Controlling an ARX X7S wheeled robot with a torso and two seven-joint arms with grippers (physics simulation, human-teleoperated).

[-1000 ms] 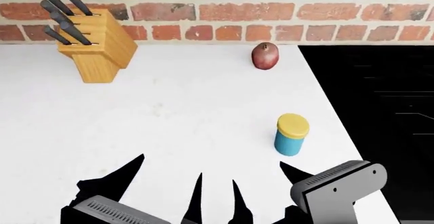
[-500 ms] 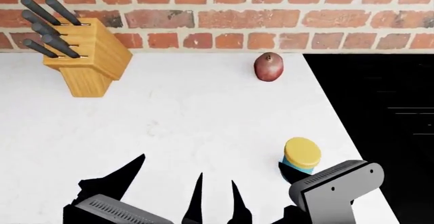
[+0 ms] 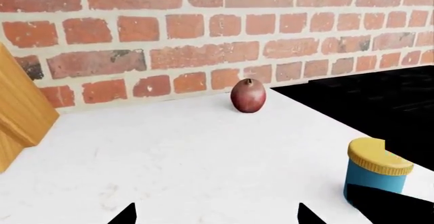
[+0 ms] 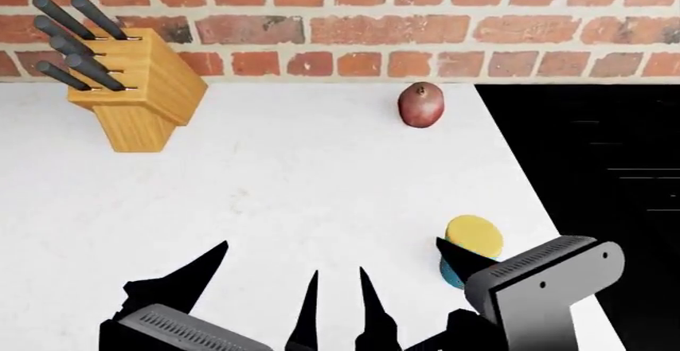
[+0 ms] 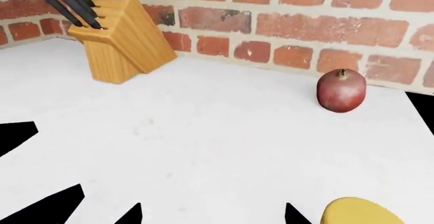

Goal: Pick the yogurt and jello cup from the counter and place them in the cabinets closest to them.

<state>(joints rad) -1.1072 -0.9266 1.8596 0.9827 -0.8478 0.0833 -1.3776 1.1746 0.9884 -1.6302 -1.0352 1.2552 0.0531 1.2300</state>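
The white counter (image 4: 266, 192) fills the head view. No white yogurt cup and no green jello cup show in any view. My left gripper (image 4: 267, 259) is open and empty, low over the counter's front part; it also shows in the left wrist view (image 3: 217, 210). My right gripper (image 4: 402, 255) is open and empty beside it, and it shows in the right wrist view (image 5: 213, 210) too. Its outer fingertip (image 4: 451, 251) overlaps a blue jar with a yellow lid (image 4: 475, 235), which stands just to its right.
The blue jar (image 3: 376, 170) (image 5: 356, 213) stands near the black stovetop (image 4: 595, 176) at the right. A reddish-brown round vegetable (image 4: 421, 105) sits by the brick wall. A wooden knife block (image 4: 133, 88) stands at the back left.
The head view shifted, so the counter's things sit lower in the picture. My right gripper edged right, and its fingertip now covers part of the blue jar.
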